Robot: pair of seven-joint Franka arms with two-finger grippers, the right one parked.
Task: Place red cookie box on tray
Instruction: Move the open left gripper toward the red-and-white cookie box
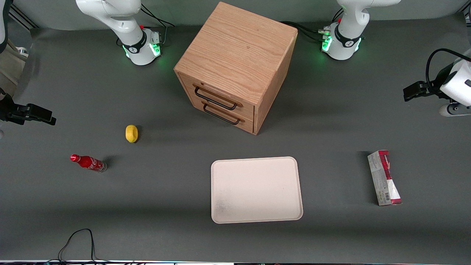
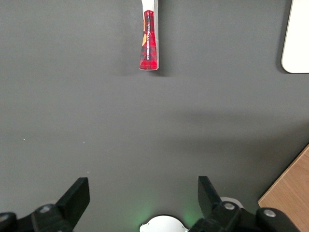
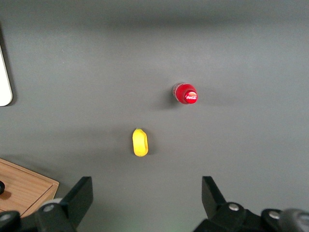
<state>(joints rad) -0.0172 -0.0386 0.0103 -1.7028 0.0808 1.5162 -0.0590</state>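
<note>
The red cookie box [image 1: 383, 177] stands on a long narrow side on the grey table toward the working arm's end, its white barcode face toward the tray; the left wrist view shows it end-on [image 2: 149, 41]. The cream-white tray [image 1: 256, 189] sits near the table's front edge, at mid-table in front of the cabinet, and one rounded corner of the tray [image 2: 297, 38] shows in the left wrist view. My gripper [image 1: 414, 91] hovers above the table, farther from the front camera than the box and well apart from it. The gripper [image 2: 143, 193] is open, with only bare table between its fingers.
A wooden two-drawer cabinet [image 1: 235, 66] stands farther from the front camera than the tray; its corner [image 2: 289, 198] is well away from my gripper. A yellow lemon [image 1: 131, 133] and a small red soda bottle [image 1: 88, 162] lie toward the parked arm's end. A black cable [image 1: 79, 239] loops at the front edge.
</note>
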